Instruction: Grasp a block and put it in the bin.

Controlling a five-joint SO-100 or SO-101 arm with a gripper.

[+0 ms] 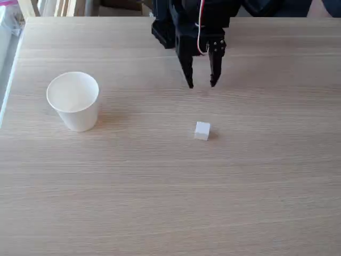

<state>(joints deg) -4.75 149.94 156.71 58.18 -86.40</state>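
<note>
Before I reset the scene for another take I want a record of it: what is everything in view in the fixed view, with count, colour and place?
block: one, white, on the table right of centre, apart from the cup and below the gripper in the picture.
paper cup: one, white, upright on the left of the table, mouth open, nothing visible inside.
table: one, light wood grain, spanning the picture.
objects beyond the far table edge: blurred, too unclear to name.
arm: one, black, entering at top centre, with a red and white wire.
gripper: one, black, fingers pointing down and parted, holding nothing.
</note>
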